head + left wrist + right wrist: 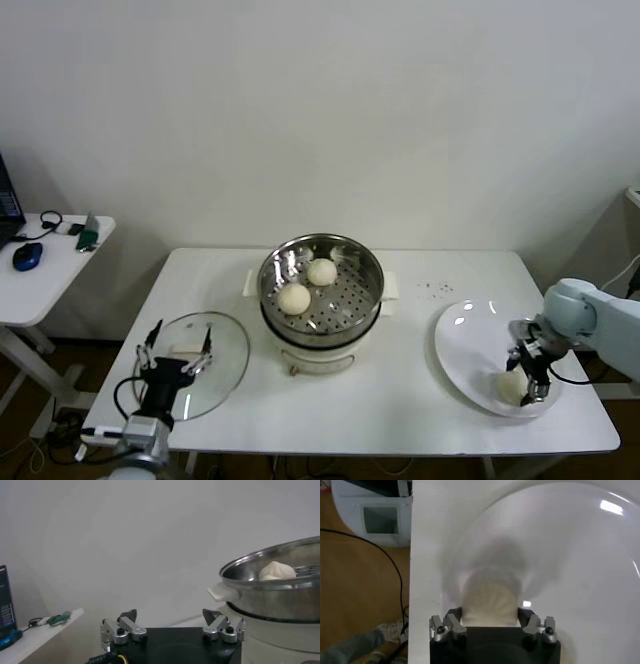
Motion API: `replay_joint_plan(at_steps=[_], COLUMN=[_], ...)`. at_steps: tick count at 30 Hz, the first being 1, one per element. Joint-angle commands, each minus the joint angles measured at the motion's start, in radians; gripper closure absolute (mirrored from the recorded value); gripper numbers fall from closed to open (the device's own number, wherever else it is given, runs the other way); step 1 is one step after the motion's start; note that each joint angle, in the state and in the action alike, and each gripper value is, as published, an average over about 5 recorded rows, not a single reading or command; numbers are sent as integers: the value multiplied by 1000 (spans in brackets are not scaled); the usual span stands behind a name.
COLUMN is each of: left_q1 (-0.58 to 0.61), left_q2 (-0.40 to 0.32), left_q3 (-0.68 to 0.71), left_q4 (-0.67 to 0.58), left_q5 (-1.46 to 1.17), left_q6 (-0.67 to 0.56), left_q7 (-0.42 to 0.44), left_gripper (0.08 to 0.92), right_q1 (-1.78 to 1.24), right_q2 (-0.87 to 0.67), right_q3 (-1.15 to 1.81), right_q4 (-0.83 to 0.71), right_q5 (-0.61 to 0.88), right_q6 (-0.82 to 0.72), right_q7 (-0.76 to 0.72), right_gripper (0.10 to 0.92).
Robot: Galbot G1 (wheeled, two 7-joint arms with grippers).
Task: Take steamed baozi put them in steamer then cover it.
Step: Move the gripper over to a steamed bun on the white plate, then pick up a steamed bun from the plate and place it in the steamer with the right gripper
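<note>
Noted: 2 smooth, round, cream-white baozi [308,285] lying side by side in the shiny, perforated steel steamer [321,283] at mid-surface, and a 3rd baozi [511,386] on the glossy white plate [470,345] at the right, pinched between the fingers of the right pincer [530,383]. Clear glass cover [205,364] flat on the white surface [400,400] at the left, cream bar handle running left to right. Left pincer [178,352] spread wide, hovering over the cover.

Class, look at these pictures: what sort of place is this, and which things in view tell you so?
Probably a robot test room set up as a kitchen corner, not a home kitchen: a bare white table against a blank wall, a steamer with baozi, and a side desk with a computer mouse.
</note>
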Motion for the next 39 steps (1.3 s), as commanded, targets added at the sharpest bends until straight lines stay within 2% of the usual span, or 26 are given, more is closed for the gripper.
replay_joint_plan(at_steps=[1,8,13,19,25,34,39], left_q1=[-1,-1,0,7,3,-1,1], left_q2=[4,9,10,13,21,29,31], left_q3=[2,5,8,10,0,2,-4], left_q4=[-3,-11,-17,-18,-19,-15,-22], left_q5=[0,-5,-13,-20,-40,-47,-51], left_q6=[1,7,11,8,4,3,3], left_q7=[-1,-3,-11,-12,-13,-12,-7], left_gripper=[177,177,177,177,177,177,177], right_q1=[68,389,639,789,834,724,625], right_q2=[7,96,238,429,574,762,819], right_q3=[-38,-243,-372,-403,-383,-310,-299], right_q4=[2,34,42,28,19,22,30], right_q5=[7,37,85,113,98,41,-53], right_q6=[28,164,286,408,542,595,630], right_q7=[-7,-58,-83,-108,-114,-117,-113], right_gripper=[318,313,314,321,316,313,313])
